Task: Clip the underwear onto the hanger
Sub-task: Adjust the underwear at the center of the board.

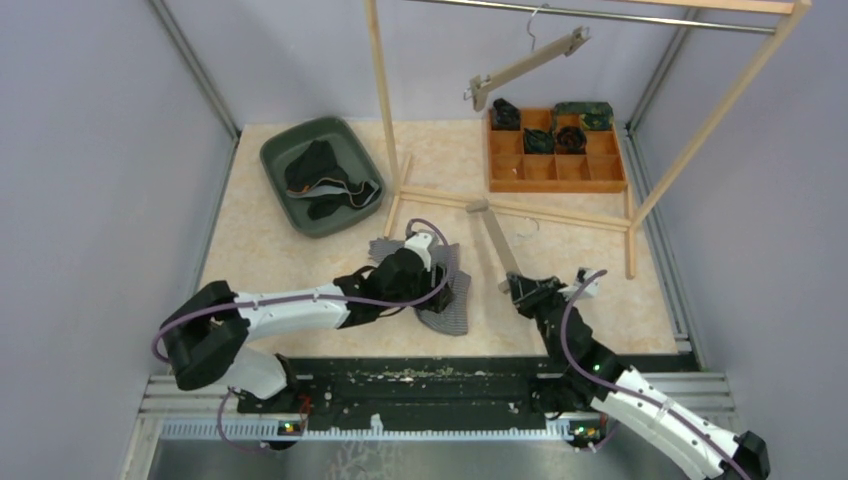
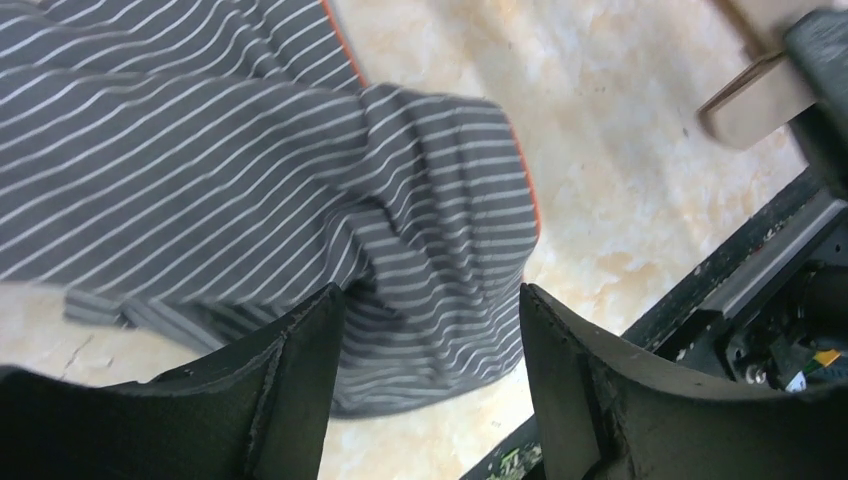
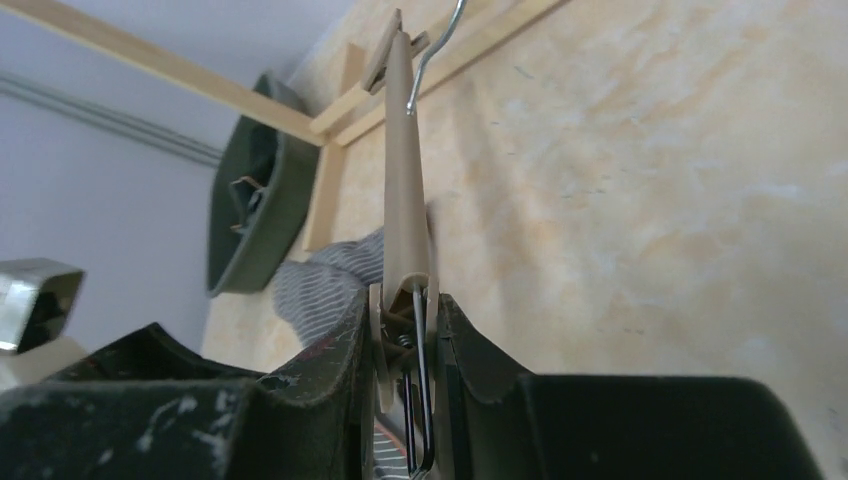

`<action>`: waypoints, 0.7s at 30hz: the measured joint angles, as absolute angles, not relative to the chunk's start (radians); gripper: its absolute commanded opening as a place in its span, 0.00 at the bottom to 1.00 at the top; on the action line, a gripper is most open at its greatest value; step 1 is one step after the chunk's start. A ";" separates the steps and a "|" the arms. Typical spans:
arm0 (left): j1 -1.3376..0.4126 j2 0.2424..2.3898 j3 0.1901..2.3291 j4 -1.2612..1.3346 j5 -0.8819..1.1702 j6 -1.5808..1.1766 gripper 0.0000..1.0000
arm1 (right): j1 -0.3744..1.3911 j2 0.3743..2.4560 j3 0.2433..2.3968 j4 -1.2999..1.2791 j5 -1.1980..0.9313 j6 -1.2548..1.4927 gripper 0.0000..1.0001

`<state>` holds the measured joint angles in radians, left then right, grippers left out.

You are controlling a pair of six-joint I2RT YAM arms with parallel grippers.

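The grey striped underwear (image 1: pixel 452 300) lies crumpled on the table; in the left wrist view (image 2: pixel 300 180) it has an orange edge. My left gripper (image 1: pixel 432 275) hovers just over it, open and empty, its fingertips (image 2: pixel 430 300) straddling a fold. A beige clip hanger (image 1: pixel 497 240) is held up above the table to the right. My right gripper (image 1: pixel 522 290) is shut on its near clip (image 3: pixel 400 320) and squeezes it (image 3: pixel 405 312). The hanger bar (image 3: pixel 403 150) runs away from it. A strip of striped cloth shows low between the clip's halves.
A green bin (image 1: pixel 300 215) with dark clothes sits at the back left. A wooden divided tray (image 1: pixel 555 172) with rolled garments sits at the back right. A wooden rack frame (image 1: pixel 383 110) stands over the middle, with a second hanger (image 1: pixel 525 65) on its rail.
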<state>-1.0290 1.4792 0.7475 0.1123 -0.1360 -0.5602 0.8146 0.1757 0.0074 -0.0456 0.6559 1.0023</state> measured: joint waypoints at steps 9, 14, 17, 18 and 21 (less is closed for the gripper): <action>-1.075 1.314 0.593 0.138 -0.226 -0.538 0.67 | 0.815 0.272 0.007 0.274 0.561 0.933 0.00; -1.164 1.318 0.587 0.142 -0.336 -0.499 0.67 | 0.815 0.378 0.007 0.392 0.538 0.919 0.00; -1.237 1.367 0.615 0.131 -0.429 -0.473 0.67 | 0.815 0.436 0.007 0.445 0.527 0.918 0.00; -1.258 1.386 0.627 0.126 -0.454 -0.466 0.67 | 0.815 0.454 0.007 0.460 0.524 0.919 0.00; -1.336 1.454 0.674 0.106 -0.561 -0.438 0.68 | 0.815 0.493 0.007 0.493 0.520 0.919 0.00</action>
<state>-1.3357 1.4540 0.6739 0.1059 -0.5613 -0.4381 0.8146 0.4931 0.0074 0.4934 0.5201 0.9188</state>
